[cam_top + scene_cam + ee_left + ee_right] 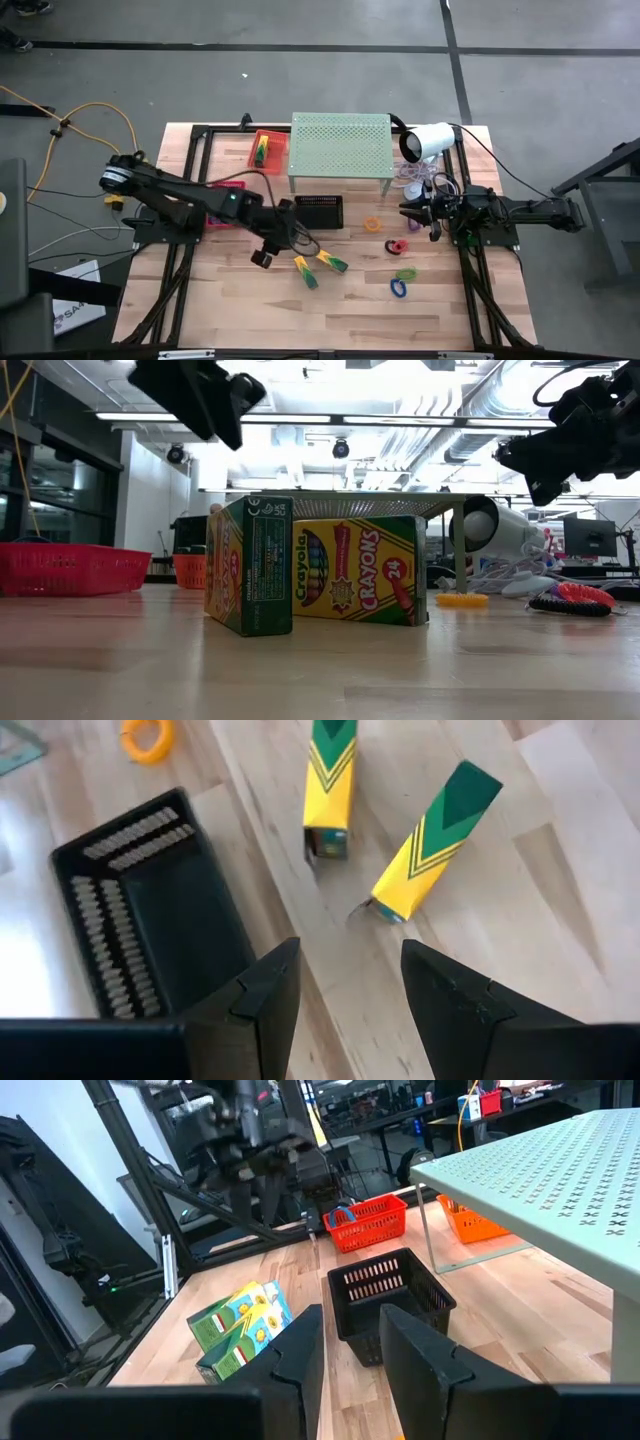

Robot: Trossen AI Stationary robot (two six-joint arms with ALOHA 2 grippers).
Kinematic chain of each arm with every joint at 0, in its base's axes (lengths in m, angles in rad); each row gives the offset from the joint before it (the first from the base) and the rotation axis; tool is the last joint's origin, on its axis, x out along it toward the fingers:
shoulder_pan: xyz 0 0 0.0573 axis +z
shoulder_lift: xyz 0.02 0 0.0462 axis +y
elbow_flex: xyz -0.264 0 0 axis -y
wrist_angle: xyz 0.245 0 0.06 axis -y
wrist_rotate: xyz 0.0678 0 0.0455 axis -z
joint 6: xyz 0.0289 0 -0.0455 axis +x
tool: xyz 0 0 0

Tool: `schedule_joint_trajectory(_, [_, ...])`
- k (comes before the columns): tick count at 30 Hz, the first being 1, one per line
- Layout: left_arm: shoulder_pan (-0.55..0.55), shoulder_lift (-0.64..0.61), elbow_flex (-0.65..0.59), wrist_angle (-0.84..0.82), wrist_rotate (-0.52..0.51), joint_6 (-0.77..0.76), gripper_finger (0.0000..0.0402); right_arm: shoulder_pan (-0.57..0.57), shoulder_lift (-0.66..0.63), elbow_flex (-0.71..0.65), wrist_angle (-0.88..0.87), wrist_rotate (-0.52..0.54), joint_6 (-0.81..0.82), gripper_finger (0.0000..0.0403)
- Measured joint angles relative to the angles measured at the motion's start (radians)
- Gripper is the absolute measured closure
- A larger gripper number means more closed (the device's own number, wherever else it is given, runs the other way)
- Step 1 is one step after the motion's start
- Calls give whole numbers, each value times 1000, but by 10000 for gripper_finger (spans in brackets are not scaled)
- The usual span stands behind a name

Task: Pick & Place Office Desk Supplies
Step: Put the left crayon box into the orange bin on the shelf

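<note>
Left hand: my left hand (262, 258) hangs above the middle of the bench (240, 310), fingers spread with a clear gap between them, nothing pinched; in the left wrist view the fingers (262, 1010) stand apart over bare wood.
Right hand: my right hand (408, 210) hangs over the right side of the bench, just in front of the white lamp-like device (428, 141); its fingers (300, 1355) stand a little apart with nothing between them.
Crayon boxes: two yellow-and-green crayon boxes (318, 266) lie near the middle of the bench toward its front edge, just beside my left hand, their ends close together and splayed apart; a third crayon box (260, 151) sits in the red basket (272, 140) at the back edge, left of the shelf.
Black basket: a black basket (320, 211) stands mid-bench, in front of the pale-green perforated shelf (340, 143).
Loops: an orange loop (372, 224), a red loop (397, 246), a green loop (406, 273) and a blue loop (399, 289) lie scattered on the right half of the bench, between the crayon boxes and my right arm.
Pink tray: a pink tray (226, 186) lies at the left side, partly under my left arm.
</note>
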Motion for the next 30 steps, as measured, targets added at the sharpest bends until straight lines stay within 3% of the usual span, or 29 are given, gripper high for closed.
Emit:
schedule_joint_trajectory(10, [-12, 140, 0, 175, 55, 81, 235, 0, 0, 0, 0, 0, 0, 313])
schedule_joint_trajectory(17, [-54, 158, 0, 241, 91, 82, 235, 0, 0, 0, 0, 0, 0, 313])
schedule_joint_trajectory(24, [-53, 152, 57, 195, 192, 74, 235, 0, 0, 0, 0, 0, 0, 313])
schedule_joint_trajectory(30, [-34, 180, 163, 99, 195, 82, 235, 0, 0, 0, 0, 0, 0, 313])
